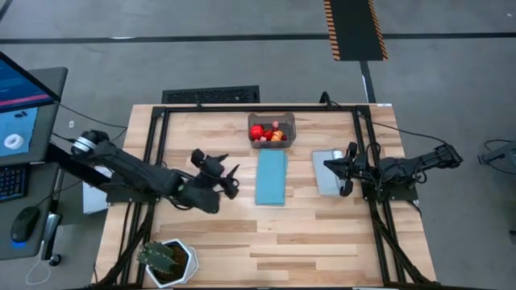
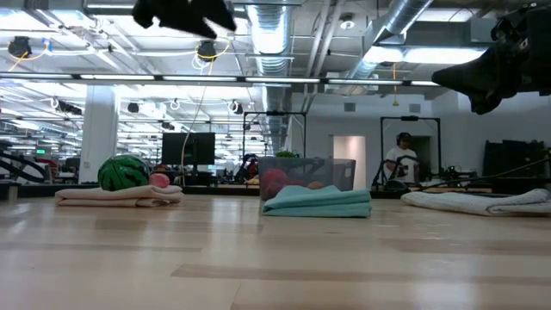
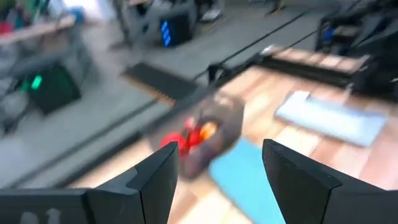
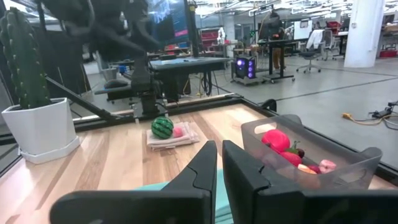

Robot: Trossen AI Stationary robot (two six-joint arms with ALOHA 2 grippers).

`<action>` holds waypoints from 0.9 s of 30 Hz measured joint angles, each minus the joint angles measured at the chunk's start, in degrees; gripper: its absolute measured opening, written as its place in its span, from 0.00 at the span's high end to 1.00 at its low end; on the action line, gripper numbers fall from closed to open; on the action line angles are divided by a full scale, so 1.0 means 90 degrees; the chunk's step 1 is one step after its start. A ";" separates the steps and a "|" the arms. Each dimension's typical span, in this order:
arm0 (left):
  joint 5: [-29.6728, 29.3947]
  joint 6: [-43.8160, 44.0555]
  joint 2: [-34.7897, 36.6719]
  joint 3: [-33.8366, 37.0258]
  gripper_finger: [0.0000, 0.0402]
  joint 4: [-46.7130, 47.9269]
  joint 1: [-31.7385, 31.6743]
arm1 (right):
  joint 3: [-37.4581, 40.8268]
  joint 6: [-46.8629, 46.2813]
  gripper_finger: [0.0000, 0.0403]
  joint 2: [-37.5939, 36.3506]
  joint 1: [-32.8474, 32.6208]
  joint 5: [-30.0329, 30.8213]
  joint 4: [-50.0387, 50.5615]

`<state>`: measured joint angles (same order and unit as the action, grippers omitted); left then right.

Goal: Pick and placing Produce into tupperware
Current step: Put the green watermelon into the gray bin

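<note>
The tupperware (image 1: 272, 129) stands near the table's far edge and holds red, orange and pink produce (image 1: 266, 134); the left wrist view shows the tupperware (image 3: 214, 134) ahead of my fingers. A small green watermelon (image 4: 162, 127) and a pink piece (image 4: 178, 131) lie on a tan mat (image 2: 120, 195) at the left. My left gripper (image 1: 226, 179) hovers open, high above the table and left of the blue mat. My right gripper (image 1: 343, 173) hangs shut over the grey mat (image 1: 329, 171) and holds nothing.
A folded blue mat (image 1: 272, 177) lies in the middle, just in front of the tupperware. A spiky green plant in a white pot (image 1: 169, 259) stands at the near left corner. Bare wood stretches along the near side. People and desks show in the room beyond.
</note>
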<state>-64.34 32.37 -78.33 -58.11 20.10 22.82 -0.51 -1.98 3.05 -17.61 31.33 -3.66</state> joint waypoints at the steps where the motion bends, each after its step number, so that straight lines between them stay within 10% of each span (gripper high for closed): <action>1: -0.0002 0.0629 -0.0188 -0.0166 0.44 0.0570 -0.0009 | 0.0000 0.0000 0.88 0.0000 0.0001 0.0000 0.0000; 7: 0.0798 0.5213 -0.0594 -0.0357 0.44 0.3363 -0.0096 | 0.0000 0.0000 0.88 0.0000 0.0000 0.0000 -0.0002; 19: 0.1748 0.5746 -0.0368 -0.0250 0.44 0.3679 0.0557 | 0.0000 0.0000 0.88 0.0000 0.0002 0.0000 -0.0002; 27: 0.1709 0.9233 -0.0293 -0.0235 0.44 0.5488 0.1054 | 0.0000 0.0000 0.88 0.0000 0.0001 0.0000 -0.0002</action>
<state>-48.96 115.46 -80.97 -60.22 69.49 32.30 -0.51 -1.98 3.05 -17.59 31.33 -3.68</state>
